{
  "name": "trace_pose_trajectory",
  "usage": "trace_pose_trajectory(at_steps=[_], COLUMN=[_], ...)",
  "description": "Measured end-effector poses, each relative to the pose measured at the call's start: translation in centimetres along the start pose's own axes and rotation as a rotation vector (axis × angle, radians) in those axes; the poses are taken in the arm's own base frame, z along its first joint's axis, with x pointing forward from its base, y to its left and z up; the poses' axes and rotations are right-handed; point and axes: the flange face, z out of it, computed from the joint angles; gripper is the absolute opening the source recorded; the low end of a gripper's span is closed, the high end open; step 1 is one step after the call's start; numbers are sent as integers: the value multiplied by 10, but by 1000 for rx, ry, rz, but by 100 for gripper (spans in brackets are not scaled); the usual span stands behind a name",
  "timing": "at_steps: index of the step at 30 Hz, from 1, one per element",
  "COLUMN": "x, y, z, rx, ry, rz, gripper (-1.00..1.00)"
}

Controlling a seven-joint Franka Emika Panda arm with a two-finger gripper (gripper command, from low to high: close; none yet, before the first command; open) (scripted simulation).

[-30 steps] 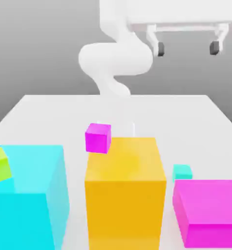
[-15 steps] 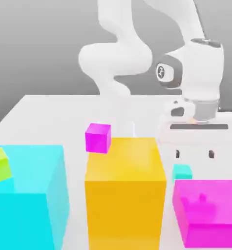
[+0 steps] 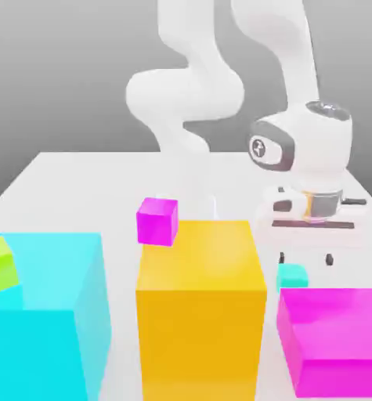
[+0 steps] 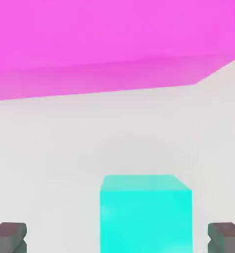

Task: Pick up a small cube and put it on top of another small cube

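at the exterior view's right, the jaws (image 3: 305,258) stand spread near the small teal cube (image 3: 292,277), which sits on the counter (image 3: 87,192) behind the flat magenta block (image 3: 336,329), so the approach looks nearly made, with grasping, lifting and stacking left.

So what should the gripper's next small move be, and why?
Probably straight down, fingers still spread: in the hand view the small teal cube sits between the open fingertips of the gripper, with bare table around it.
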Motion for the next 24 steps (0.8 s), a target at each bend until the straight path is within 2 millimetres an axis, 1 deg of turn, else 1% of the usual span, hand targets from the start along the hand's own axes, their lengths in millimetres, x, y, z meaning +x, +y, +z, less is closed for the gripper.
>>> trace_pose_trajectory(at_steps=[9, 17, 18, 24], x=[-1, 2, 3, 3], y=[2, 17, 19, 20], z=[23, 51, 53, 54], rx=[2, -16, -18, -17], ry=[-2, -4, -4, -5], rz=[-2, -8, -9, -9], gripper=[0, 0, -100, -100])
